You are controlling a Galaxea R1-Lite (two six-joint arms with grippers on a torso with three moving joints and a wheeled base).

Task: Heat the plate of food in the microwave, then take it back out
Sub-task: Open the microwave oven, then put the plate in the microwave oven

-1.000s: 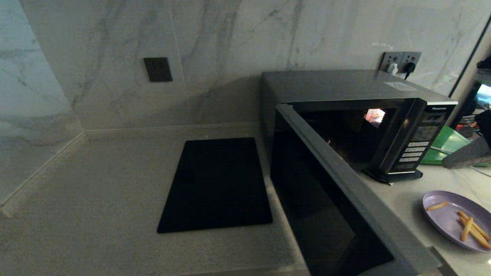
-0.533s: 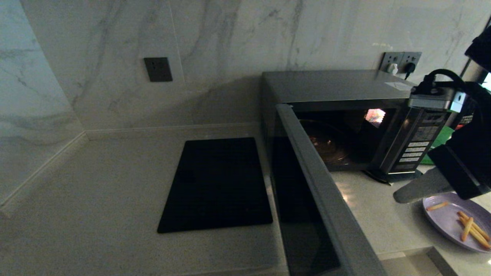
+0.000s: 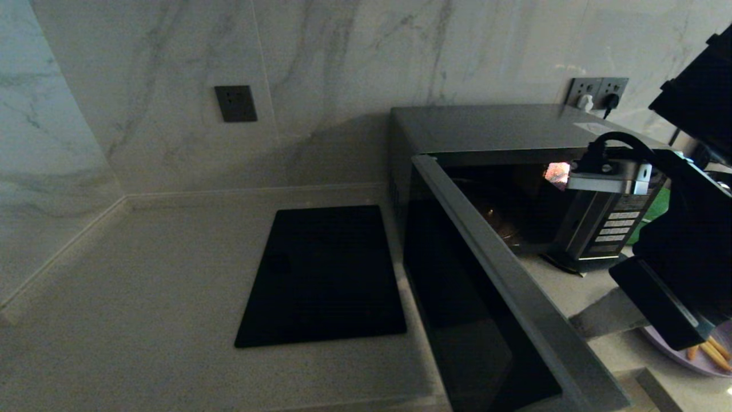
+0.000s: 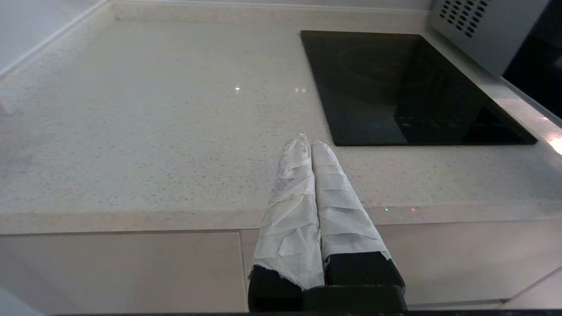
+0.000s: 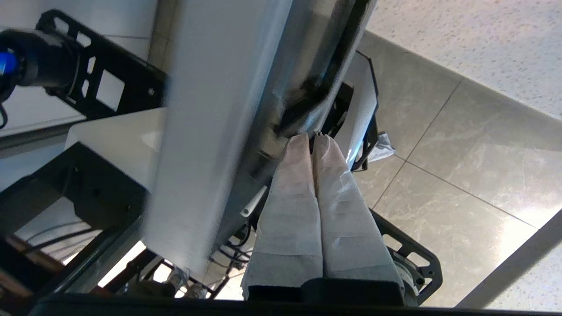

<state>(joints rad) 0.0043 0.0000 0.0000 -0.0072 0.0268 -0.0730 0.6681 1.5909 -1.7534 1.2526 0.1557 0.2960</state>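
The black and silver microwave (image 3: 492,126) stands at the right of the counter. Its door (image 3: 514,297) is swung wide open toward me and the cavity is lit. My right gripper (image 3: 577,329) hangs low beside the door's free end, fingers pressed together and holding nothing. In the right wrist view its tips (image 5: 309,139) rest against the edge of the door (image 5: 206,131). The lilac plate (image 3: 706,359) with fries (image 3: 712,348) lies on the counter, mostly hidden behind that arm. My left gripper (image 4: 307,144) is shut and empty over the counter's front edge.
A flat black cooktop (image 3: 323,274) is set into the counter left of the microwave. A green board (image 3: 657,206) shows behind the button panel. Wall sockets (image 3: 597,91) with plugs sit above the microwave. The counter edge and floor tiles (image 5: 461,184) lie below the right gripper.
My right arm has come in from the right and dropped toward the door's free end, now covering most of the plate. The door swung further open, then back a little.
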